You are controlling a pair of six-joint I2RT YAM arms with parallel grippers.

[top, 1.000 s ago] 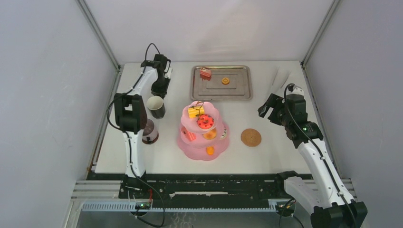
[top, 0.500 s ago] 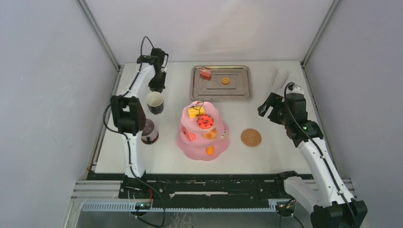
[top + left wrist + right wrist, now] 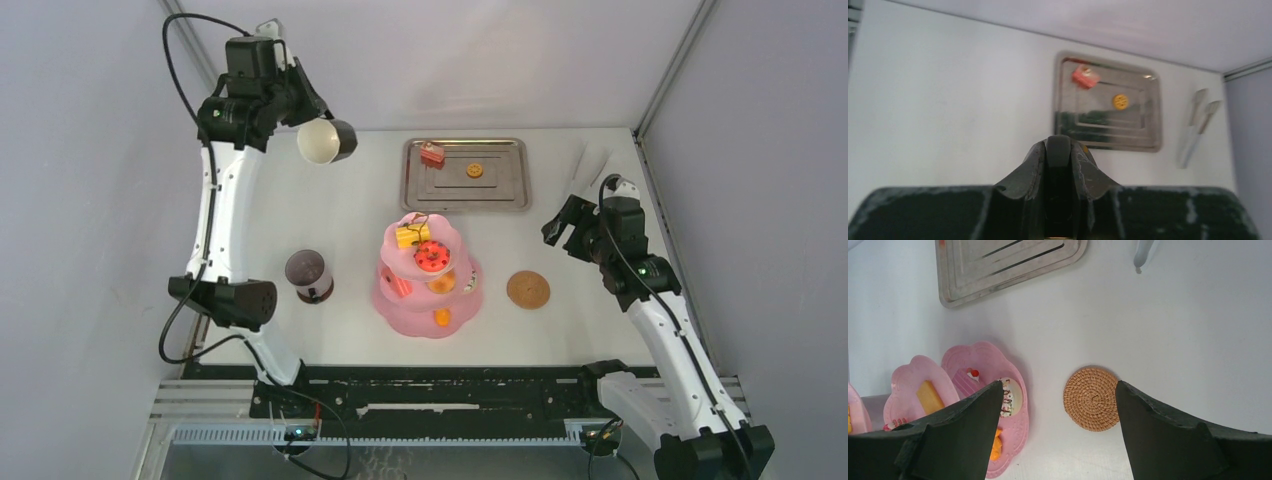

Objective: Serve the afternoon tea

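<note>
While left gripper [image 3: 306, 120] clamps black mug [image 3: 327, 141] upper left (tipped sideways, cream inside showing), right gripper [image 3: 557, 229] jaws spread wide.

You have a white table [image 3: 300, 210] enclosed by grey walls [image 3: 90, 200]. A rectangular steel tray [image 3: 500, 192] lies flat at the far middle of it, its floor stepped in ridges. A round woven coaster [image 3: 528, 289] lies flat nearer the arm bases, right of centre, well apart from the tray. A pale two-pronged utensil [image 3: 583, 172] lies near the far right corner, beside the tray's right end and not touching it.
</note>
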